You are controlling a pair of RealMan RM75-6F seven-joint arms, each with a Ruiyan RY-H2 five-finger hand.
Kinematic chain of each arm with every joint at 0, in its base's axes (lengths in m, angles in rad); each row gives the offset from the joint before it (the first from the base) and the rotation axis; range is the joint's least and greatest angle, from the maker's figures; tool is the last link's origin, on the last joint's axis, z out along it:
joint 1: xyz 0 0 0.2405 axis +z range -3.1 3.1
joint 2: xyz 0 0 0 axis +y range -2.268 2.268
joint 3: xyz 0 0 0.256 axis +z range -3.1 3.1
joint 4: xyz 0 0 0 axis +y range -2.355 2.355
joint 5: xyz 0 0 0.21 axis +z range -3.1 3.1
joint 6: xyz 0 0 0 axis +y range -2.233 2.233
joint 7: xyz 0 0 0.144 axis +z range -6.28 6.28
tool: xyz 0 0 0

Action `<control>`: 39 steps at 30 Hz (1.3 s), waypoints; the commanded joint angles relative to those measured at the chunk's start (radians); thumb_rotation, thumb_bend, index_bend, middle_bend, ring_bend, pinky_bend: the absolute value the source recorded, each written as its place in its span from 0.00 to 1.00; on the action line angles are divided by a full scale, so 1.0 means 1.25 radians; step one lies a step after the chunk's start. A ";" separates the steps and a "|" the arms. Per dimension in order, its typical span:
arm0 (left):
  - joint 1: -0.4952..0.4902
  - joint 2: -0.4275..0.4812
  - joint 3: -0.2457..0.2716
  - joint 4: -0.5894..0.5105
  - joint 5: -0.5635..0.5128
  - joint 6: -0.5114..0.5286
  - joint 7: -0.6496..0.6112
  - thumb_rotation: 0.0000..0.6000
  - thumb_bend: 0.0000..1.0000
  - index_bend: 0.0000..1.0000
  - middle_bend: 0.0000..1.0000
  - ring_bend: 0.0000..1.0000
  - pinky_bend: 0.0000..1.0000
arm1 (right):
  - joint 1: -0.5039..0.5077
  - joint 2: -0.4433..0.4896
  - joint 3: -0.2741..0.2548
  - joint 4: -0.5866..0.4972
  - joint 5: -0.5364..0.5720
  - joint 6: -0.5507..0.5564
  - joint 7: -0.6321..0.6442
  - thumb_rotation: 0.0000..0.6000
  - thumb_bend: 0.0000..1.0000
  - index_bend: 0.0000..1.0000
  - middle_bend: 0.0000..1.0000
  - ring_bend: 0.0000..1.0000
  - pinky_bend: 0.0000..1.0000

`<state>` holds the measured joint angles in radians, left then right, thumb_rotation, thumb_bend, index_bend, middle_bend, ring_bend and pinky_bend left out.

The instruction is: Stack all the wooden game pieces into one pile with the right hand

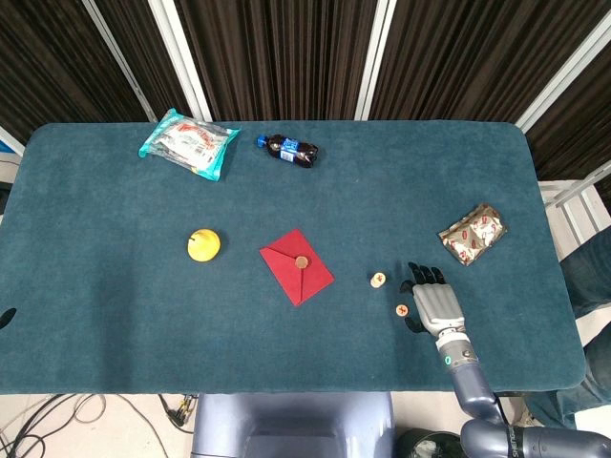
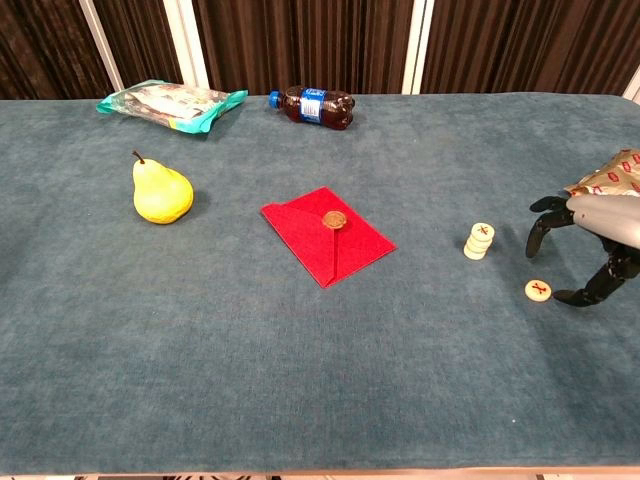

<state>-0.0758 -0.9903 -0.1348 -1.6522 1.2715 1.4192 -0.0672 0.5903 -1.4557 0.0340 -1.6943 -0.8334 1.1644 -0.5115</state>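
While the teal desk (image 1: 115,286) is carrying several bystanders, none of them is figuring in the work: a green snack packet (image 1: 188,143) is lying at the far left, a yellow pear (image 1: 203,245) is sitting nearer the front, a dark soda bottle (image 1: 288,151) is resting on its side at the back, and a red envelope (image 1: 297,266) is lying near the middle. Moving rightward, the stack of wooden pieces (image 2: 479,241) is standing upright, apart from everything else. Just beyond it, the single loose piece (image 2: 539,290) is lying flat on the cloth, near the stack but not touching it. The right robot hand (image 1: 434,303) is hovering just beside that loose disc, released, its fingers (image 2: 541,226) spread and curled downward around nothing. A foil snack bag (image 1: 472,234) is lying behind the hand toward the far right. The left robot hand is not showing in either view.

Judging by this layout, the step in hand is picking up the last loose piece. The next move is calling for lowering the fingertips around the thin disc, pinching its edges cleanly, then carrying it left and setting it squarely on the stack without toppling it.
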 commanded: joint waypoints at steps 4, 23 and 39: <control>0.001 0.001 0.000 -0.001 -0.001 0.001 0.002 1.00 0.15 0.07 0.00 0.00 0.00 | -0.018 -0.023 0.001 0.018 -0.020 0.010 0.021 1.00 0.37 0.35 0.00 0.00 0.00; 0.001 0.003 0.001 -0.001 0.001 0.000 -0.003 1.00 0.15 0.07 0.00 0.00 0.00 | -0.050 -0.052 0.020 0.065 -0.048 -0.004 0.039 1.00 0.37 0.45 0.00 0.00 0.00; 0.001 0.002 0.001 -0.001 0.000 -0.001 -0.002 1.00 0.15 0.07 0.00 0.00 0.00 | -0.058 -0.066 0.034 0.083 -0.055 -0.021 0.028 1.00 0.37 0.48 0.00 0.00 0.00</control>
<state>-0.0752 -0.9872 -0.1340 -1.6532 1.2711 1.4176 -0.0702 0.5184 -1.5384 0.0771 -1.5900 -0.9024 1.1378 -0.4763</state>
